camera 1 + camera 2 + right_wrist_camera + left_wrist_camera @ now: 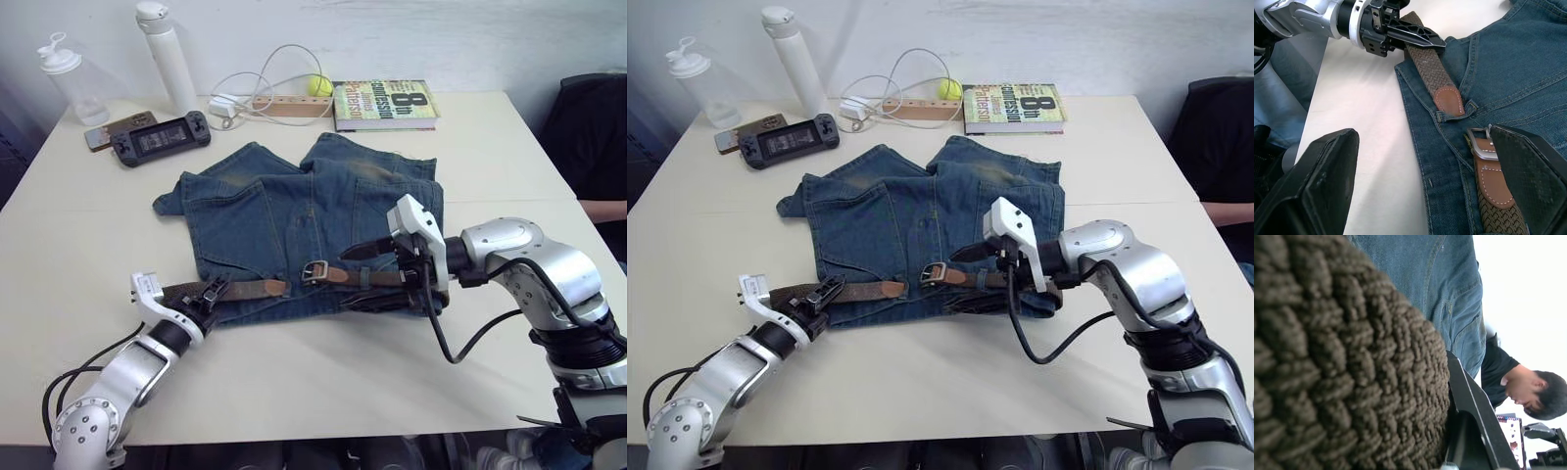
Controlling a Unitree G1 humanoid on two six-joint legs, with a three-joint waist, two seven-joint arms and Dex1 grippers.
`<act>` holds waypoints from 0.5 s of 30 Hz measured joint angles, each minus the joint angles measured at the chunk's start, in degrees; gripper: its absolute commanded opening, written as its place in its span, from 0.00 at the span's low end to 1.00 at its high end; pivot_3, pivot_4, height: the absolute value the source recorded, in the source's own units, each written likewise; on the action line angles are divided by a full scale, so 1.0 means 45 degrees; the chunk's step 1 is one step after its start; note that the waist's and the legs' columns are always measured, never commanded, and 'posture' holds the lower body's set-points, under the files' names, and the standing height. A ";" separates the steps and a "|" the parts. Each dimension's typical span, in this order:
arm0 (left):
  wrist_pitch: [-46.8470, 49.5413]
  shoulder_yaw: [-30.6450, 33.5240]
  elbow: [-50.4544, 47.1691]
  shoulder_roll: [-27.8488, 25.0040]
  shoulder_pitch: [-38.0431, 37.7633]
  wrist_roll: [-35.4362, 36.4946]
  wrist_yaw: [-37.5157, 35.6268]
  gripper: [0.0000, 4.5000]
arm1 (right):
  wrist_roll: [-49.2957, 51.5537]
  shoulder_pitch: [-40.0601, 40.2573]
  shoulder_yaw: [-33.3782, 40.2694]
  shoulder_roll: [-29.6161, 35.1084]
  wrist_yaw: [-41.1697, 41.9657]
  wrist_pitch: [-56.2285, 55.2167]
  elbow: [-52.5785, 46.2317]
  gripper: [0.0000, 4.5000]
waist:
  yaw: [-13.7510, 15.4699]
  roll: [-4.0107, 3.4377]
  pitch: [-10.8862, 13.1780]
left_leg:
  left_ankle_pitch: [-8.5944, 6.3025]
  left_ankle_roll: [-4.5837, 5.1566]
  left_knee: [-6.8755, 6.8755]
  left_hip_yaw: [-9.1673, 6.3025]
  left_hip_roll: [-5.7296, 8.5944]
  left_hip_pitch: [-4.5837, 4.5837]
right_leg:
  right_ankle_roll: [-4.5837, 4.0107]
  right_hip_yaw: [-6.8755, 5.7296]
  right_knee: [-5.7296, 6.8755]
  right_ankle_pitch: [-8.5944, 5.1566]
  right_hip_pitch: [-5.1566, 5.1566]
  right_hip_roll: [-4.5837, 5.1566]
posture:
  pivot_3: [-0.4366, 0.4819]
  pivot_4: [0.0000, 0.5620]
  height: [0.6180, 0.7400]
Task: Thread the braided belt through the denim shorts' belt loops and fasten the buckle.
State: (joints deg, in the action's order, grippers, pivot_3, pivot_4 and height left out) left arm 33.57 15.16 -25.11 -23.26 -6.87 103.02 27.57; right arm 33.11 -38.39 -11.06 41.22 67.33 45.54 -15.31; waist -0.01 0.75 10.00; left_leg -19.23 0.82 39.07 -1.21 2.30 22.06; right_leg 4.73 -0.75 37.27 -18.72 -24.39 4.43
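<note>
Rough woven braided belt, smooth leather tip, shiny metal buckle, faded denim shorts.

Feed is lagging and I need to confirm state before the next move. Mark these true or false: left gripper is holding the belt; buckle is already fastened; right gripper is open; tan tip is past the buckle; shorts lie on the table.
1. The left gripper holds the braided belt. True.
2. The buckle is fastened. False: the tan tip lies apart from it, not through the frame.
3. The right gripper is open. True: its fingers stand wide apart over the buckle.
4. The tan tip has passed through the buckle. False: it stops short.
5. The denim shorts lie flat on the table. True.
</note>
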 measured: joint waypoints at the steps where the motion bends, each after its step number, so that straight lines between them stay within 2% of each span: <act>1: -0.0021 0.0003 0.0000 0.0000 -0.0022 -0.0013 0.0060 0.00 | -0.0002 0.0000 0.0000 0.0001 -0.0013 0.0000 -0.0001 1.00 | 0.0001 0.0000 0.0000 | 0.0000 0.0000 0.0000 0.0000 0.0000 0.0000 | 0.0000 0.0000 0.0000 0.0000 0.0000 0.0000 | 0.48 0.27 0.96; 10: -0.0137 0.0043 -0.0013 -0.0118 -0.0252 0.0494 0.1260 0.00 | -0.0116 0.0000 -0.0004 0.0006 -0.0113 -0.0018 -0.0004 1.00 | -0.0001 0.0000 0.0000 | 0.0000 0.0000 0.0000 0.0000 -0.0001 0.0000 | 0.0000 0.0001 0.0000 0.0000 0.0000 0.0000 | 0.48 0.27 0.96; 15: 0.0078 -0.0125 -0.0026 -0.1426 0.0540 0.1354 0.2747 0.00 | -0.0271 0.0001 -0.0108 0.0006 -0.0121 -0.0085 -0.0009 1.00 | 0.0000 0.0000 0.0000 | 0.0000 0.0000 0.0001 -0.0002 0.0001 0.0000 | 0.0000 0.0001 0.0007 0.0000 -0.0001 0.0001 | 0.48 0.27 0.96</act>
State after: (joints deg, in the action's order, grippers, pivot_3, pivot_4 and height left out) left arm 33.92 14.59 -25.22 -29.68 -4.44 109.11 39.93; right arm 31.89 -38.39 -11.55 41.25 66.79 45.16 -15.35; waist -0.01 0.75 10.00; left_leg -19.23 0.82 39.07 -1.22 2.31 22.06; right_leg 4.73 -0.74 37.30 -18.72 -24.39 4.43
